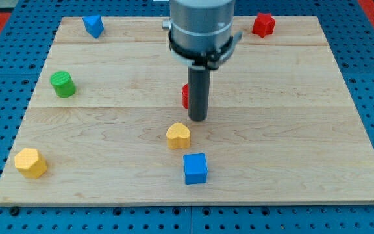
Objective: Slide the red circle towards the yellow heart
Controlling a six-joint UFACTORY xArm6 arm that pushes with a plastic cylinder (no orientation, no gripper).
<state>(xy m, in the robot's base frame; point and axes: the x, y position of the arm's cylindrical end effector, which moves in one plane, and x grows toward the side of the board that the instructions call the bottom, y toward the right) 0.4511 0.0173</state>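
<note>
The red circle [185,96] sits near the board's middle, mostly hidden behind my rod; only its left edge shows. My tip [197,119] rests on the board right beside it, at its lower right. The yellow heart [178,136] lies just below and slightly left of the tip, a short gap away from both the tip and the red circle.
A blue cube [195,168] lies below the heart. A yellow block [30,162] is at the lower left, a green cylinder [63,84] at the left, a blue block [93,26] at the top left, a red block [263,25] at the top right. The wooden board [304,130] sits on a blue pegboard.
</note>
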